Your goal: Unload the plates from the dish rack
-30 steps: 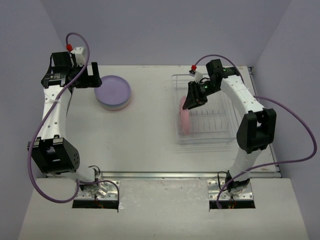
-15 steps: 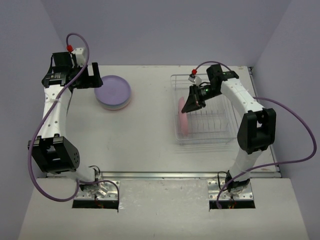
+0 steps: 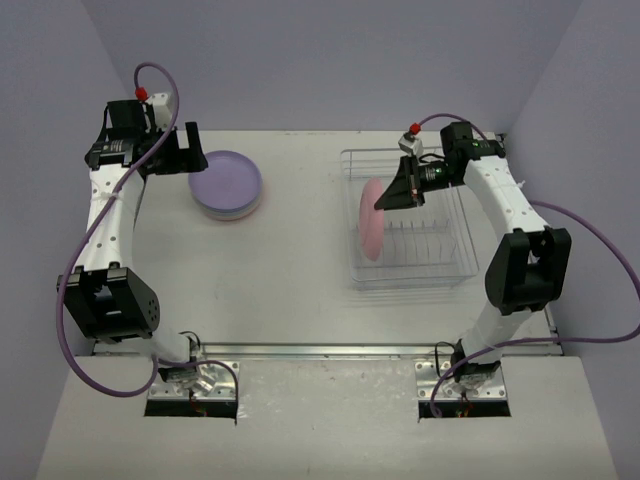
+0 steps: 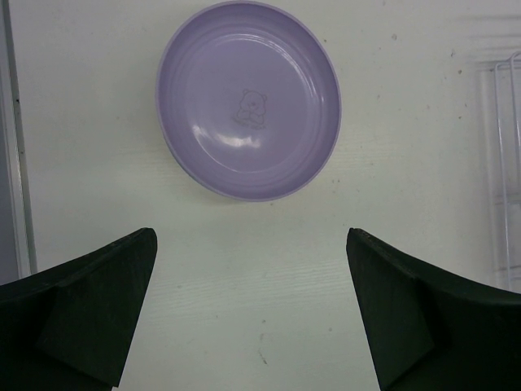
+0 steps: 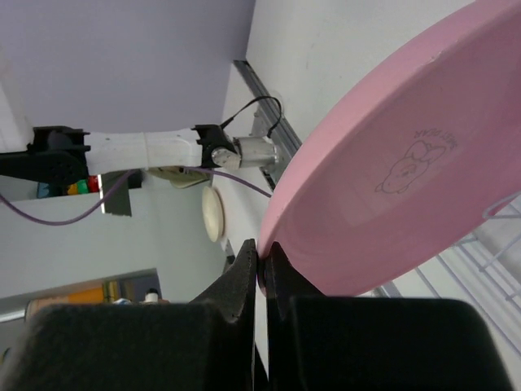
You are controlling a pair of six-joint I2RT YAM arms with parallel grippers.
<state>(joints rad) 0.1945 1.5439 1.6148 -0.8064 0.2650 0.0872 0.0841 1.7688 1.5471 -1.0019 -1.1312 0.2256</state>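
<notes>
1. Lilac-topped stack of plates far left; left gripper beside it, fingers spread, empty.
2. Right gripper pinches the pink plate by its rim, tilted at the left end of the dish rack.
3. Thin edge grip: plate could swing or slip onto the wires.
4. White table, plain lilac walls.

the white table fills the middle of the top view. a stack of plates, purple one on top, sits on it in the upper left. the wire dish rack sits on it at the right.
</notes>
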